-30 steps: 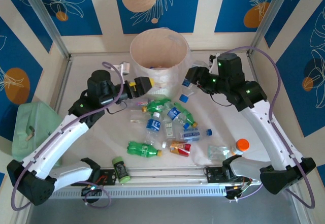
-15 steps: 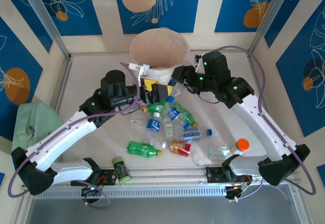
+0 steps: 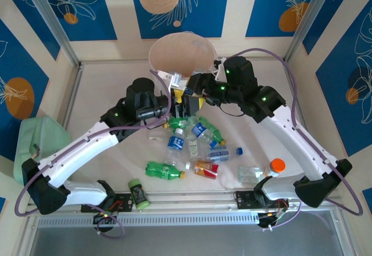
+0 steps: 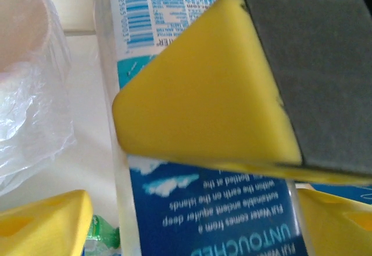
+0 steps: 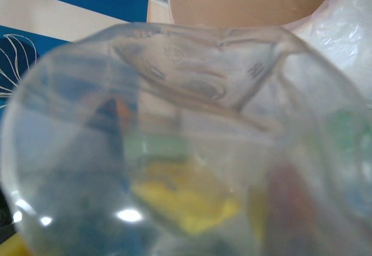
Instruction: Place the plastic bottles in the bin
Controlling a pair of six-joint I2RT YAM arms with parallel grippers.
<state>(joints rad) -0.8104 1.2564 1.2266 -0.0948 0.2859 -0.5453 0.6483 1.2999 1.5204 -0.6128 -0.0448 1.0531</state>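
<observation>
Bin (image 3: pixel 181 56) seen upright at far table edge. Left gripper (image 3: pixel 187 100) closing on blue-labelled bottle (image 4: pixel 174 151) just beside bin liner (image 4: pixel 29 111). Right gripper (image 3: pixel 196 85) pressed at bin; jaw state cannot be told. Remaining bottles (image 3: pixel 195 140) scattered mid-table.

Pale desk (image 3: pixel 104 93), walled by blue-patterned panels. Bin (image 3: pixel 181 53) upright at the far middle. Bottles (image 3: pixel 195 137) scattered across the centre: clear with blue labels, green (image 3: pixel 164 170), 1 red-orange labelled (image 3: pixel 206 169). Orange-capped bottle (image 3: pixel 275 167) at near right, green-lidded jar (image 3: pixel 137 193) at the near edge.
</observation>
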